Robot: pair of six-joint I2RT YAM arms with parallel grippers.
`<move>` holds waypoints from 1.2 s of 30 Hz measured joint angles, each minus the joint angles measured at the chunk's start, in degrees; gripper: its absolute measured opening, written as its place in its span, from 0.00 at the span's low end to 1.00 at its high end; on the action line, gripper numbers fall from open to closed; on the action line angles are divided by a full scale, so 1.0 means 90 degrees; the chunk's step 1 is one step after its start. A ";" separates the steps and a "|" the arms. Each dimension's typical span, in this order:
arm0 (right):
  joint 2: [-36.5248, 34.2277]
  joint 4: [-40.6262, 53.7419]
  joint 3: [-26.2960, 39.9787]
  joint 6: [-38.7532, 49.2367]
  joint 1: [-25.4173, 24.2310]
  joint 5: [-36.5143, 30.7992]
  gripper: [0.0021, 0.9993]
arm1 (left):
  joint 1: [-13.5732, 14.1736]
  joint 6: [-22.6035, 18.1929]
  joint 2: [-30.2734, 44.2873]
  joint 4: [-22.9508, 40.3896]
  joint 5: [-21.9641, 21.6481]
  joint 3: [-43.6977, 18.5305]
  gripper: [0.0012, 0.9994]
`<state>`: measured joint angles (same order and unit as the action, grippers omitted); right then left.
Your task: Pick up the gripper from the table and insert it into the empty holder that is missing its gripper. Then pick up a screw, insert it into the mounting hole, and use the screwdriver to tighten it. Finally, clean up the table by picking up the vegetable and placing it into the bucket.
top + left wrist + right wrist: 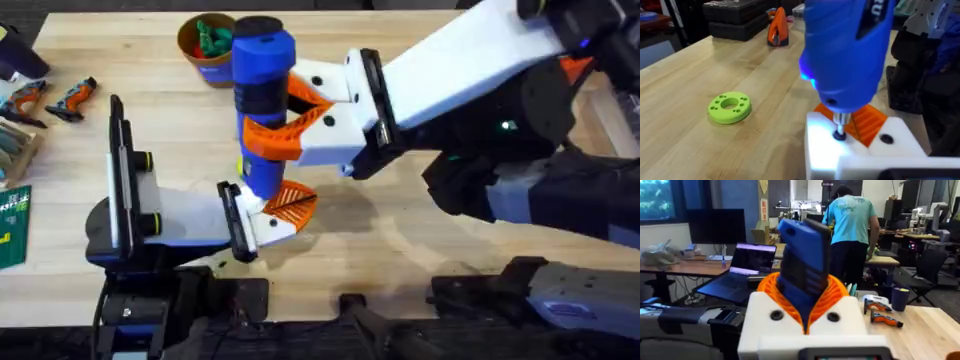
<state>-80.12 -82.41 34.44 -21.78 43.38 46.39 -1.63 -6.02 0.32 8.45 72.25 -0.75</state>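
Right gripper is seen clamped on the upright screwdriver, its metal tip set in the white holder at table centre. Left gripper is seen closed. At 11 o'clock, the bucket is seen.

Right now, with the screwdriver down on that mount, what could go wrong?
The screwdriver, clamped in the right gripper, has its tip on the screw in the white holder. If it tilts, the tip may slip off. Hard pressing might shift the orange gripper in its seat.
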 joint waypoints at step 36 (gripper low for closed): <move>0.0000 0.0083 0.0000 0.0075 0.0000 0.0005 0.03 | 0.0000 0.0000 -0.0002 0.0000 0.0000 0.0000 0.00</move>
<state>-80.12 -81.67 34.44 -21.10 43.38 46.44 -1.63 -6.02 0.30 8.45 72.25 -0.75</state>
